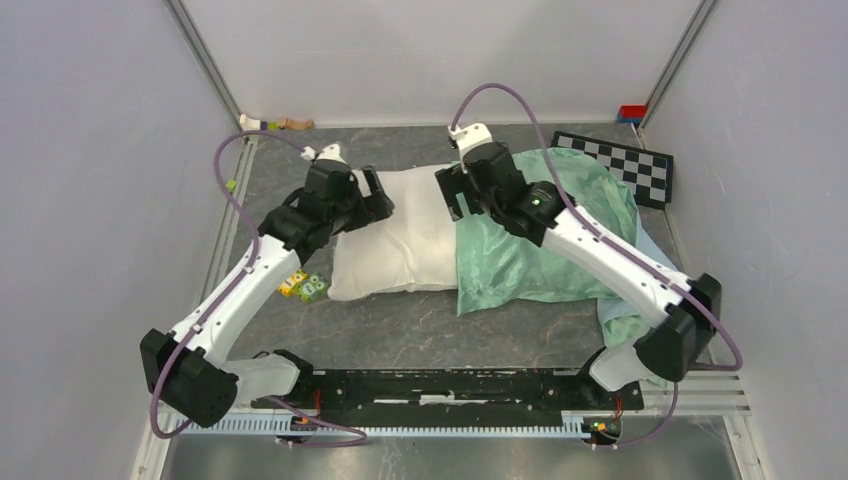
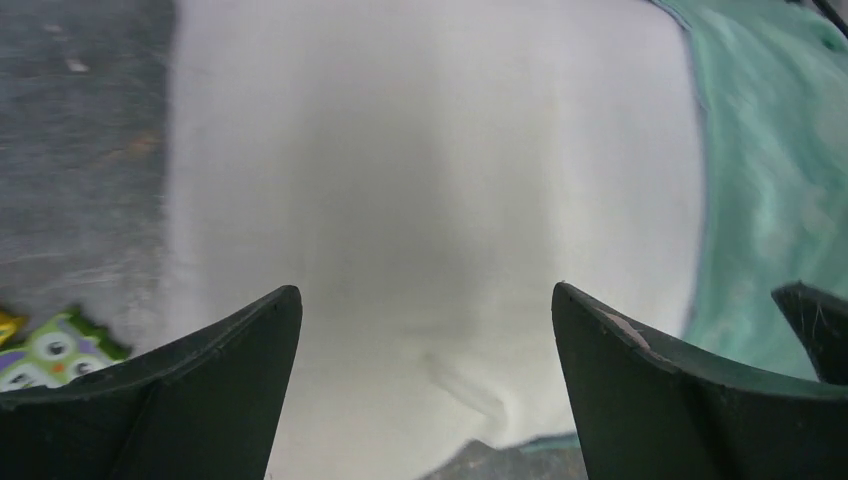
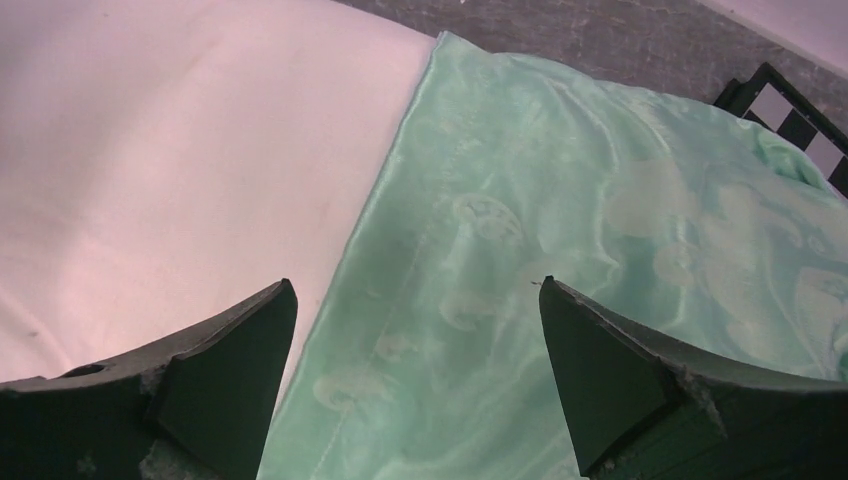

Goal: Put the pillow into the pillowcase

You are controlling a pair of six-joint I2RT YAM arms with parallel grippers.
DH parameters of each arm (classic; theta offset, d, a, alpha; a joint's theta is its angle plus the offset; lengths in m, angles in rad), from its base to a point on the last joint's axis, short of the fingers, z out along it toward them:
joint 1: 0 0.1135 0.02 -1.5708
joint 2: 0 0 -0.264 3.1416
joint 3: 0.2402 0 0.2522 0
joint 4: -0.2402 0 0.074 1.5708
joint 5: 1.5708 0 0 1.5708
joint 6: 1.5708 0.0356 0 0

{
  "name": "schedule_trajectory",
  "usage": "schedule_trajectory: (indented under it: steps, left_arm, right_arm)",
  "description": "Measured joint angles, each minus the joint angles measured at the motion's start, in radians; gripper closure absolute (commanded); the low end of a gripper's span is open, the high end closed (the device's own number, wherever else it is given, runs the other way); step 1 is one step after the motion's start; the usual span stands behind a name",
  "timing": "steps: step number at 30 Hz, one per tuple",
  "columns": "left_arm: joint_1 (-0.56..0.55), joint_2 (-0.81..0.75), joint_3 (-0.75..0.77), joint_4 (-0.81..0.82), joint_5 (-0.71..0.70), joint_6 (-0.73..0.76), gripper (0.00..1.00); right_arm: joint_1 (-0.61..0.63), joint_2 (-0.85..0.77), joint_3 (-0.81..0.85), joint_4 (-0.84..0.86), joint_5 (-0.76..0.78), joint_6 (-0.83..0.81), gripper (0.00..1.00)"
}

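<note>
The pillow (image 1: 395, 235) lies on the grey table (image 1: 400, 330) with its left half bare. Its right part is hidden under the mint-green pillowcase (image 1: 560, 215), whose hem crosses the pillow's middle; how far in the pillow reaches cannot be told. The left gripper (image 2: 425, 300) hovers over the pillow's bare half, jaws spread wide and empty. The right gripper (image 3: 415, 290) hangs over the hem on the pillow, jaws equally wide, holding nothing. Small colourful blocks (image 1: 303, 287) sit just beside the pillow's near left corner and are cut off in the left wrist view.
</note>
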Motion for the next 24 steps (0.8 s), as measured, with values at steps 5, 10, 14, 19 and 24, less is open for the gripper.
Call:
schedule_trajectory:
  steps: [5, 10, 14, 19, 24]
  left_arm:
    - [0.145, 0.023, -0.006, -0.01, -0.017, 0.015, 0.0]
    - [0.195, 0.121, -0.032, 0.068, 0.055, 0.018, 0.03]
    - [0.196, 0.178, -0.079, 0.135, 0.117, 0.011, 0.24]
    - [0.198, 0.182, -0.14, 0.219, 0.145, -0.02, 0.64]
    - [0.192, 0.177, -0.177, 0.291, 0.187, -0.046, 0.91]
  right_arm:
    - [0.005, 0.145, 0.028, 0.019, 0.023, 0.004, 0.02]
    - [0.001, 0.229, 0.034, 0.019, 0.053, 0.005, 0.1]
    - [-0.037, 0.217, 0.019, 0.049, 0.046, 0.015, 0.51]
    - [-0.079, 0.191, 0.002, 0.062, 0.034, 0.024, 1.0]
    - [-0.037, 0.242, 0.135, -0.014, 0.021, 0.039, 1.0]
